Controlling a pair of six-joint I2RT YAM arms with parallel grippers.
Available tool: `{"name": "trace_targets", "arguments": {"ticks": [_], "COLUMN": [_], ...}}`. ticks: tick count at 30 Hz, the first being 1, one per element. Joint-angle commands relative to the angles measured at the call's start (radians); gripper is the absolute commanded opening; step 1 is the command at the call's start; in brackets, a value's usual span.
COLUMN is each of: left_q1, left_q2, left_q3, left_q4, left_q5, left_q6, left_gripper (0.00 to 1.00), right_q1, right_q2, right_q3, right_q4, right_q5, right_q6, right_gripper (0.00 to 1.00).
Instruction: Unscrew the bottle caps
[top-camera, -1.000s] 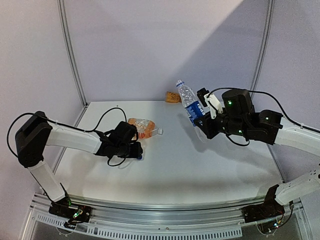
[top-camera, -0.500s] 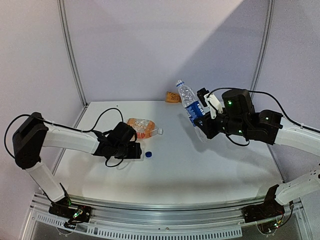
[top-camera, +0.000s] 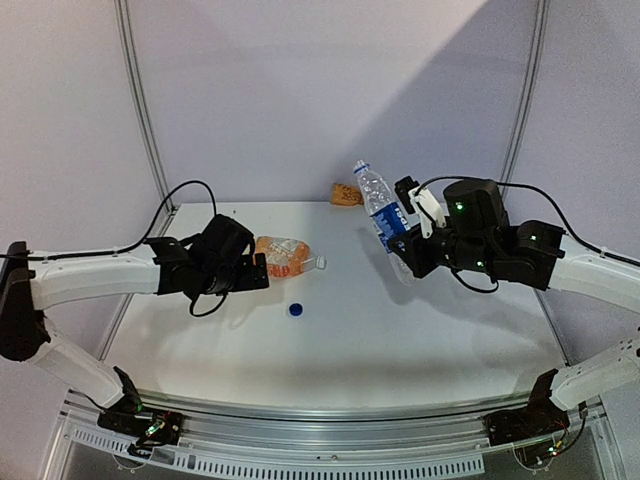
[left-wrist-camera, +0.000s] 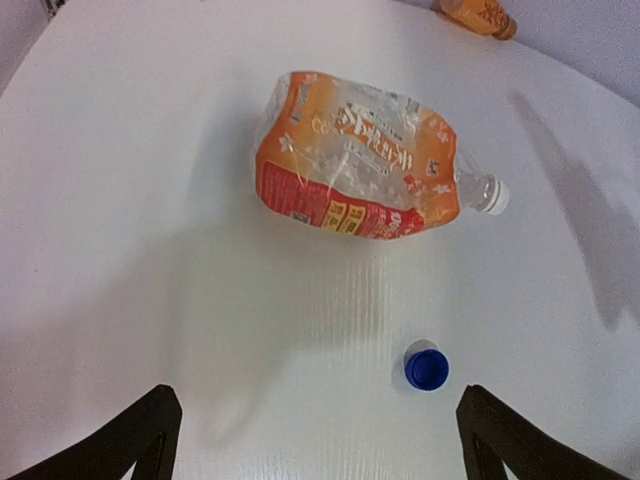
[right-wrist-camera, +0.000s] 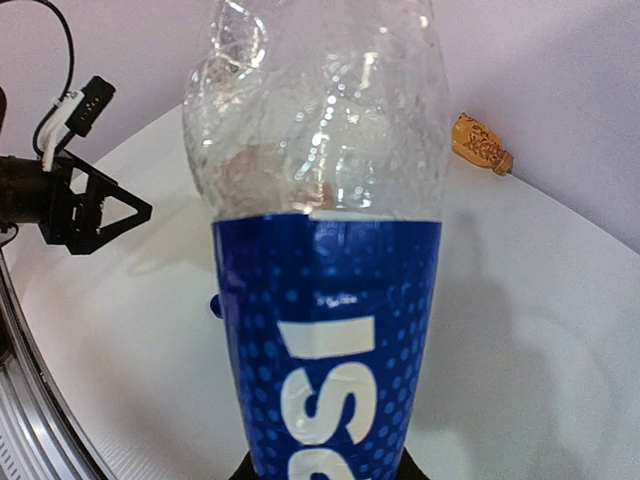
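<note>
Left claw (left-wrist-camera: 320, 450) wide open, holding nothing, hovering just short of the orange bottle (left-wrist-camera: 350, 170). Orange bottle lies flat on bench (left-wrist-camera: 120, 200), white cap (left-wrist-camera: 493, 195) on. Blue cap (left-wrist-camera: 426, 368) loose on bench near its neck end, not touching. Right claw (top-camera: 400, 245) clamped on water bottle (top-camera: 378, 200), held up off bench, right of orange bottle.

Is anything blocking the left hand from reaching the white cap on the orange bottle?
Nothing visible. Only bare table lies between the open left hand and the white cap; the loose blue cap sits off to one side.
</note>
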Motion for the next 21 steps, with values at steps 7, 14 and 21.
{"name": "trace_targets", "arguments": {"ticks": [7,14,21], "left_q1": [0.048,0.127,0.144], "left_q2": [-0.233,-0.278,-0.191], "left_q3": [0.037,0.155,0.349], "left_q4": [0.072,0.117,0.120], "left_q5": [0.217,0.554,0.794], "left_q6": [0.127,0.195,0.164], "left_gripper": [0.99,0.99,0.98], "right_q1": [0.007,0.007,0.006], "right_q2": [-0.024,-0.028,-0.038], "right_q3": [-0.019,-0.015,-0.012], "right_q4": [0.051,0.074,0.110], "right_q5": [-0.044,-0.095,-0.189], "right_q6": [0.026,0.039,0.042], "right_gripper": [0.00,0.00,0.01]}}
